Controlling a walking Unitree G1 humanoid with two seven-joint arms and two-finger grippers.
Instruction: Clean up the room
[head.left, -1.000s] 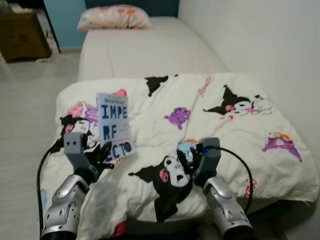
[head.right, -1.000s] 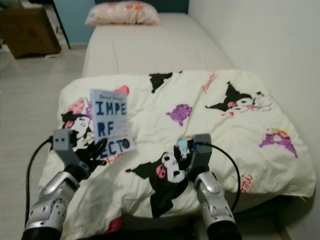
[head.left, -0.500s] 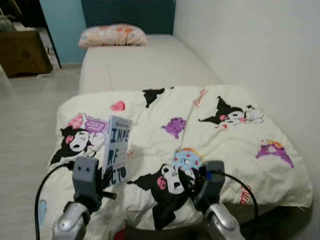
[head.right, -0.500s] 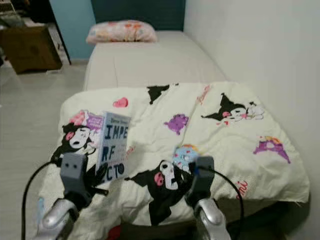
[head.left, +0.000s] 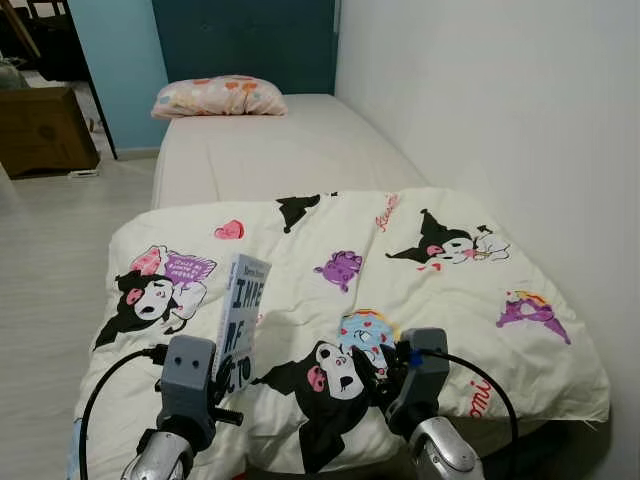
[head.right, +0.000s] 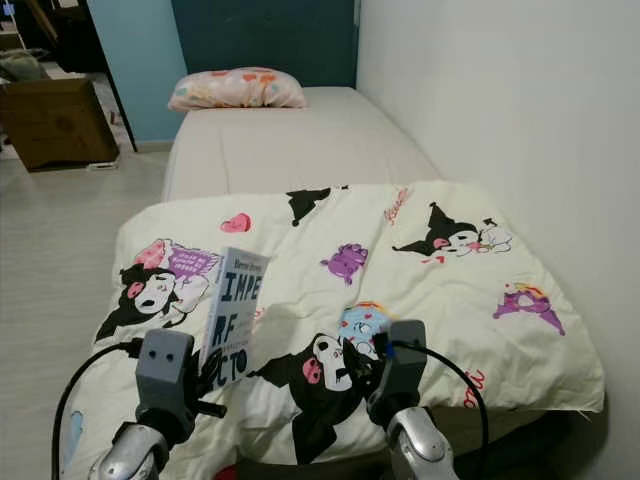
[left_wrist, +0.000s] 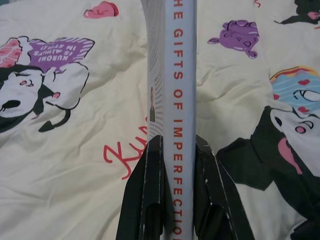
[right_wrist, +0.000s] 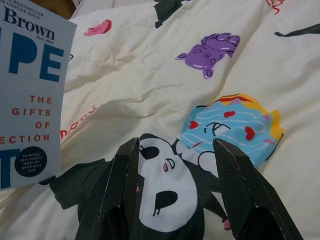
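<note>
My left gripper (left_wrist: 176, 150) is shut on a pale blue book (head.left: 240, 317), held upright above the front left of the cartoon-print blanket (head.left: 430, 290). Its spine (left_wrist: 181, 90) stands between my two black fingers (left_wrist: 152, 190). The cover with its big blue letters (head.right: 237, 318) faces right, and it also appears in the right wrist view as a book cover (right_wrist: 30, 95). My right gripper (right_wrist: 177, 172) hangs open over the blanket near a black cartoon figure (head.left: 330, 375), holding nothing.
The bed (head.left: 270, 140) runs away along the white wall (head.left: 480, 110), with a floral pillow (head.left: 218, 96) at its far end. Pale floor (head.left: 50, 250) lies to the left, and a brown cabinet (head.left: 40, 128) stands at the back left.
The head camera has tilted up, showing more of the room. The book has turned in my left gripper from cover-on to nearly edge-on and upright. The right gripper stays open.
</note>
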